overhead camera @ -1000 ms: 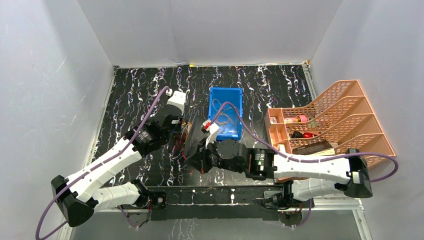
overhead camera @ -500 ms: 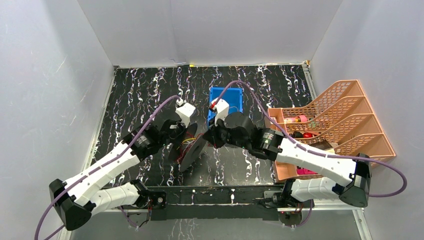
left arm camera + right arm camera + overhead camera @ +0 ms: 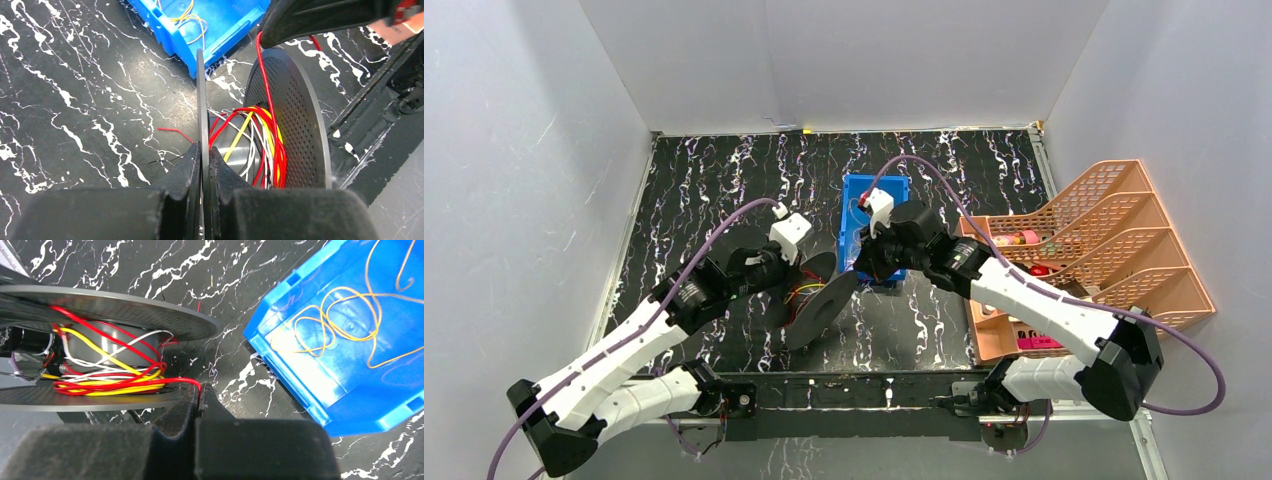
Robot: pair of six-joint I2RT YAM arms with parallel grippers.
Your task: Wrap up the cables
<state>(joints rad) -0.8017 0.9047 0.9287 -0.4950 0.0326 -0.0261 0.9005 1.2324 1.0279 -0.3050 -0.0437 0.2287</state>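
Observation:
A dark grey spool [image 3: 822, 305] with two perforated flanges is held tilted above the black marbled table. Red [image 3: 265, 80], yellow [image 3: 240, 140] and pale [image 3: 250, 160] cables are wound on its hub. My left gripper [image 3: 202, 147] is shut on the thin edge of one flange; it also shows in the top view [image 3: 799, 272]. My right gripper [image 3: 199, 388] is shut on the red cable [image 3: 125, 385], which runs taut from the spool [image 3: 125, 310]. In the top view the right gripper [image 3: 864, 268] sits between the spool and the blue bin.
A blue bin [image 3: 876, 190] behind the spool holds loose pale-orange cables [image 3: 325, 325]. A short red cable end sticks out from the spool. An orange file rack [image 3: 1104, 230] with small items stands at the right. White walls enclose the table.
My right arm swung from the near side of the spool down and back toward the blue bin, drawing the red cable round the hub. My left gripper shifted slightly right, and the spool turned.

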